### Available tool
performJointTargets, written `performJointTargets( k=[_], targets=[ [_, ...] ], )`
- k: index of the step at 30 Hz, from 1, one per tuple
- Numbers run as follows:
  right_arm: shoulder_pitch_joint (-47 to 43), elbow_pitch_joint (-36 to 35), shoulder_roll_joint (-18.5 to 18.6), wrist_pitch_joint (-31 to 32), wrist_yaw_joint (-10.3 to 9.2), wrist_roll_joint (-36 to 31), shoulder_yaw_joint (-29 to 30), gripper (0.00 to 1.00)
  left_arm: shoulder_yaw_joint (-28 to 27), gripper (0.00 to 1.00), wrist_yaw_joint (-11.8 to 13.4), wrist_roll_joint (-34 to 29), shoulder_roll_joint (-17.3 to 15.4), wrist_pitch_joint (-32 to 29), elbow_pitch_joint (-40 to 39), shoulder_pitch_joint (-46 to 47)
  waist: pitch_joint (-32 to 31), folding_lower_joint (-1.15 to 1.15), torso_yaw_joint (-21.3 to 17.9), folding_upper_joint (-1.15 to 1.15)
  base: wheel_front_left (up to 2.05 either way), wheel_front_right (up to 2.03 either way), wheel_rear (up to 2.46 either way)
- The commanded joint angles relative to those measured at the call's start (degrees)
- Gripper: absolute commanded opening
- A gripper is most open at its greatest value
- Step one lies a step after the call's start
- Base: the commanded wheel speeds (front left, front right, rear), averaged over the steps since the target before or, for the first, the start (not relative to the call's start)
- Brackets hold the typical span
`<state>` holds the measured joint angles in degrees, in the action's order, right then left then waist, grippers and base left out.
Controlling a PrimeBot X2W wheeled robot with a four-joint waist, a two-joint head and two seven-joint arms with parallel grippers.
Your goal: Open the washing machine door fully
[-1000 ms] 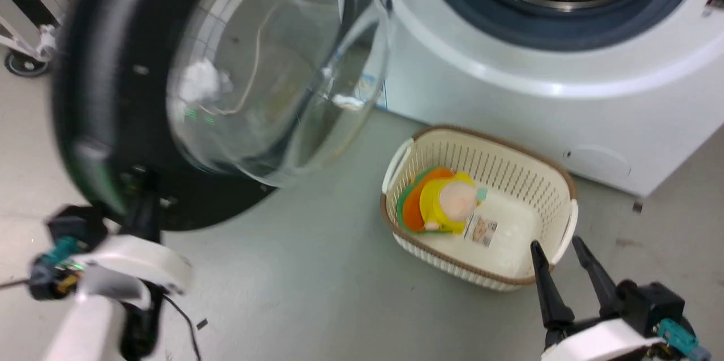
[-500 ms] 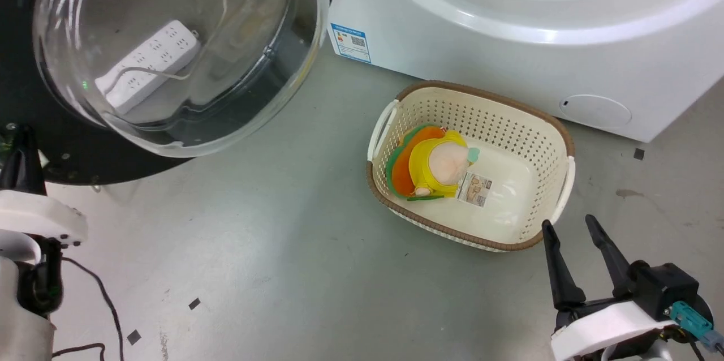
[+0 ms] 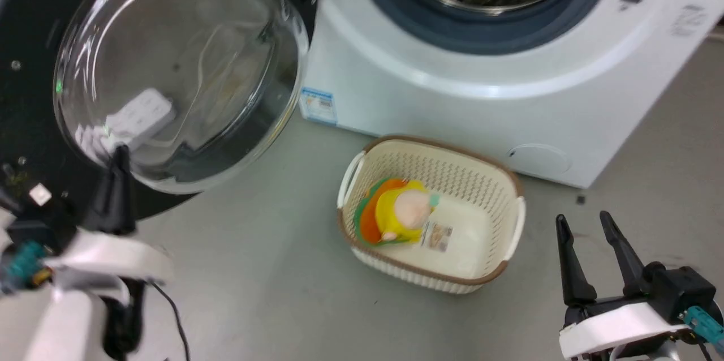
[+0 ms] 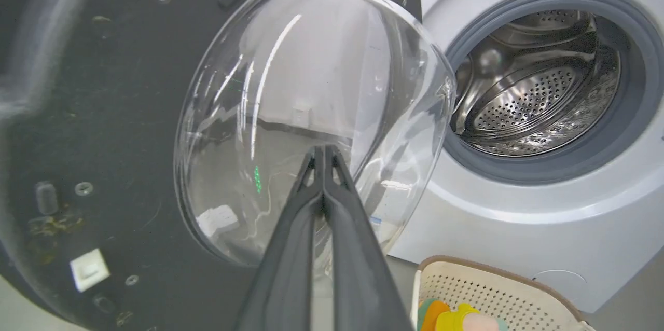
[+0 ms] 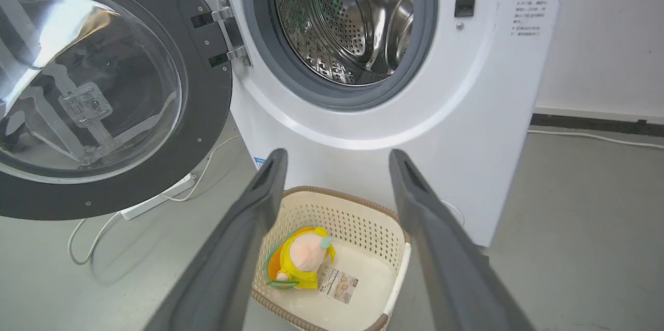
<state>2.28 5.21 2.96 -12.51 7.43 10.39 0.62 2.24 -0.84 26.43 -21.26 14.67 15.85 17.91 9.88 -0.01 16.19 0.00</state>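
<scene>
The washing machine door [image 3: 22, 95] stands swung out to the left of the white washing machine [image 3: 452, 95], its clear glass bowl [image 3: 181, 67] bulging toward me. The drum [image 4: 534, 97] is exposed inside the grey rubber ring. My left gripper [image 3: 120, 153] is shut with nothing in it, its tip pointing up in front of the bowl's lower edge; I cannot tell if it touches. The left wrist view has the shut fingertips [image 4: 322, 148] against the glass [image 4: 311, 113]. My right gripper [image 3: 582, 216] hangs open at the lower right, away from the door [image 5: 104, 87].
A cream perforated basket [image 3: 512, 225] holding a yellow plush toy [image 3: 401, 211] sits on the grey floor before the machine, between my two grippers. A white power strip [image 5: 155, 201] with its cable lies on the floor behind the door.
The head view has shifted, so the whole picture moved. My left gripper's tip now lies before the bowl's lower edge instead of the door's black rim. The right gripper stays open.
</scene>
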Motion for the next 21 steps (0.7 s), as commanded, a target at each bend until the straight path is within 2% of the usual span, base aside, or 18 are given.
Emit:
performJointTargets(
  k=[1, 4, 8, 13, 15, 21],
  targets=[
    [0.12, -0.18, -0.06, -0.79, 0.06, -1.66, 0.12, 1.0, 0.91, 0.0, 0.92, -1.26, 1.18, 0.28, -3.38, -3.48, -3.89, 0.01, -3.12, 0.0, 0.0, 0.0, 0.0],
    [-0.3, -0.3, 0.19, -1.1, 0.06, -6.92, -1.01, 1.0, 2.79, 0.0, 1.95, -3.84, 1.91, 0.3, -7.45, -7.76, -6.39, 0.01, -5.53, 0.0, 0.0, 0.0, 0.0],
    [-0.99, -1.22, 0.03, -1.51, 0.06, -8.94, -1.09, 1.0, 4.25, 0.0, 3.42, -5.74, 3.44, 0.31, -11.52, -13.15, -9.12, 0.01, -8.42, 0.0, 0.0, 0.0, 0.0],
    [-2.51, -1.61, -0.05, -1.79, 0.06, -7.28, -0.36, 1.0, 6.03, 0.0, 4.55, -7.62, 5.16, 0.32, -12.85, -17.44, -11.05, 0.01, -10.75, 0.0, 0.0, 0.0, 0.0],
    [-3.87, -1.45, -0.06, -1.96, 0.06, -6.24, 0.07, 1.0, 6.89, 0.0, 5.54, -8.92, 6.78, 0.32, -13.25, -19.3, -11.63, 0.01, -11.98, 0.0, 0.0, 0.0, 0.0],
    [-5.31, -0.6, -0.07, -2.16, 0.06, -5.01, 0.22, 1.0, 7.81, 0.0, 5.7, -10.1, 9.12, 0.32, -13.34, -21.27, -12.04, 0.01, -13.25, 0.0, 0.0, 0.0, 0.0]
  ],
)
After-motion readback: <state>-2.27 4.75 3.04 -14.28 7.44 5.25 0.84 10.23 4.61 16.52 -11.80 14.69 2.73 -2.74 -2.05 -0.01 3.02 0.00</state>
